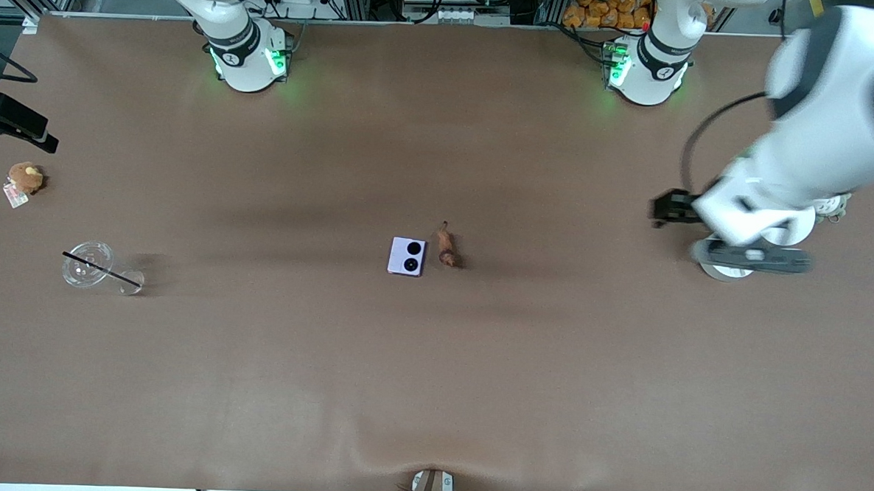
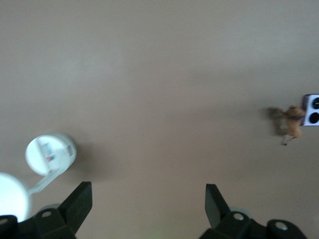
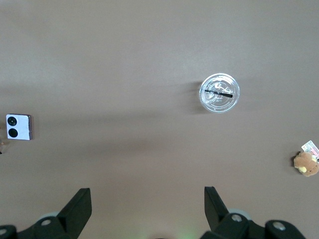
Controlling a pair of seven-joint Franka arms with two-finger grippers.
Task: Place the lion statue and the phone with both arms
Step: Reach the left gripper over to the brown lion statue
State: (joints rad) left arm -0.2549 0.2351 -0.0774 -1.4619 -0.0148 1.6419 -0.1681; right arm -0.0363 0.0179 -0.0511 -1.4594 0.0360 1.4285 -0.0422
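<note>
The pale lavender phone [image 1: 407, 256] lies face down in the middle of the table, its two black camera circles showing. The tiny reddish-brown lion statue [image 1: 446, 246] lies right beside it, on the side toward the left arm's end. Both show in the left wrist view, the lion [image 2: 291, 122] and the phone [image 2: 312, 110]; the phone also shows in the right wrist view [image 3: 19, 127]. My left gripper [image 1: 750, 258] [image 2: 148, 186] is open and empty over the left arm's end of the table, well away from both. My right gripper [image 3: 148, 191] is open and empty, high over bare table.
A clear plastic cup with a black straw [image 1: 89, 263] [image 3: 219, 93] and a round brown plush with a tag [image 1: 25, 178] [image 3: 306, 164] sit at the right arm's end. A white lamp stands under the left gripper.
</note>
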